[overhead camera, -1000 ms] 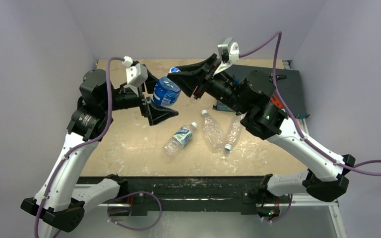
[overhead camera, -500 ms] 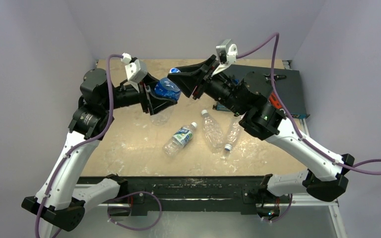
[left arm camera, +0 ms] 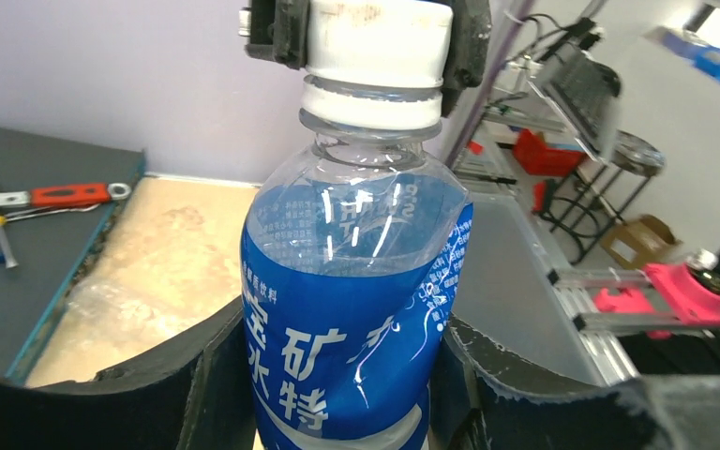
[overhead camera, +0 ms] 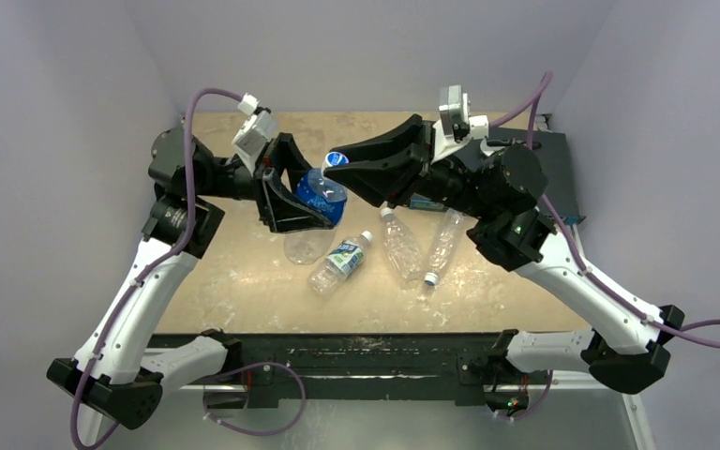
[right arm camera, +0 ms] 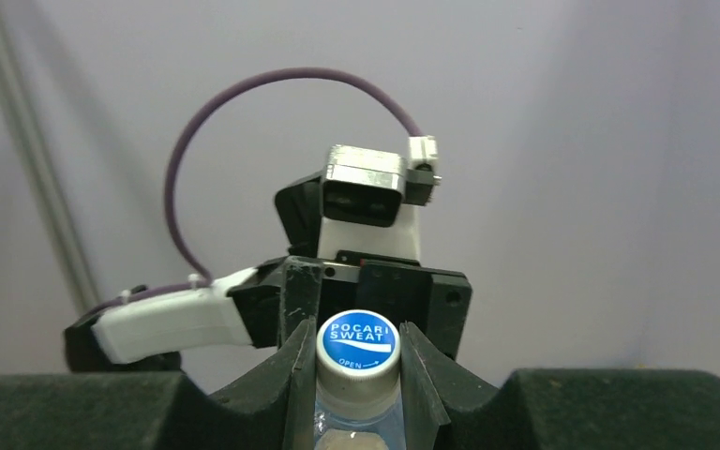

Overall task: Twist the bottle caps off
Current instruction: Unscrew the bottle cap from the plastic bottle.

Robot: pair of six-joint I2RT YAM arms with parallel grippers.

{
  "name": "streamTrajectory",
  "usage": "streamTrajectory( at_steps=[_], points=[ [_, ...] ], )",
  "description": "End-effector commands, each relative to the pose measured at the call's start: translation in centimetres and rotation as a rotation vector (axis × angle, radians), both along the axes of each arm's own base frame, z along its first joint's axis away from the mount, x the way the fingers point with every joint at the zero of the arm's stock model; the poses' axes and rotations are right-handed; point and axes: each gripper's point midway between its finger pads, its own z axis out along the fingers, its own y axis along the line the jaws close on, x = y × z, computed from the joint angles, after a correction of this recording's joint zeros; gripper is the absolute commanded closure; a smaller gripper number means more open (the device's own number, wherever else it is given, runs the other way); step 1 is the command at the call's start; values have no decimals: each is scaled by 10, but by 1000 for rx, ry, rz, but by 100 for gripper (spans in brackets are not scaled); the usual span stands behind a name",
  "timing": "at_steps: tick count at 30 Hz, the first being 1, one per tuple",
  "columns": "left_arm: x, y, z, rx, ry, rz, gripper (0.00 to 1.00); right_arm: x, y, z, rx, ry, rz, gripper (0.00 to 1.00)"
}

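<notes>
A blue-labelled bottle (overhead camera: 321, 194) hangs above the table between both arms. My left gripper (overhead camera: 307, 197) is shut on its body, the label (left arm camera: 356, 319) pinched and creased between the black jaws. The right gripper (overhead camera: 337, 165) is shut on this bottle's cap (right arm camera: 358, 342), a white cap with a blue printed top; its fingers (left arm camera: 277, 33) flank the cap from the right. Three more bottles lie on the table: a labelled one (overhead camera: 340, 261) and two clear crinkled ones (overhead camera: 400, 246) (overhead camera: 441, 246), caps on.
A dark tool tray (overhead camera: 548, 173) lies at the back right of the wooden table (overhead camera: 234, 272), with a red-handled wrench (left arm camera: 56, 197) on it. Purple walls close in on three sides. The lying bottles sit just in front of the held one.
The left gripper, open beside the bottle a second ago, has shut on its body. Both arms have shifted, and the bottle now stands more upright.
</notes>
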Motion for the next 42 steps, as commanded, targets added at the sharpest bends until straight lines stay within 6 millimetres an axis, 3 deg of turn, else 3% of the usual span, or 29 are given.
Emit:
streamTrajectory(
  at_steps=[1,6,10,11,13,15,17,19,24,28,32,42],
  points=[
    [-39,7,20,6,2,-164,94,-50,3,0,-47,-141,294,100],
    [-41,7,16,21,-5,-178,94,-59,0,-3,-111,-186,362,100],
    [-37,6,14,17,-21,-154,95,-53,0,-6,-130,-180,332,100],
    [-34,5,15,12,-30,-138,95,-46,1,-6,-130,-159,294,89],
    [-25,3,13,9,-58,-92,95,-22,-1,-3,-113,-95,164,44],
    [-6,1,5,39,-93,20,95,14,-12,4,-73,-23,-52,17],
    [15,2,-5,81,-143,138,95,34,-27,13,-11,34,-199,8],
    [39,7,-9,100,-201,282,95,39,-33,20,27,66,-269,4],
    [82,26,-19,140,-308,559,94,54,-17,13,-1,176,-402,1],
    [99,37,-27,174,-338,661,94,75,-11,4,-26,283,-520,2],
    [103,41,-29,185,-344,697,94,91,-10,-6,-28,345,-615,10],
    [106,42,-32,193,-330,706,95,95,6,-9,-29,355,-595,31]
  ],
)
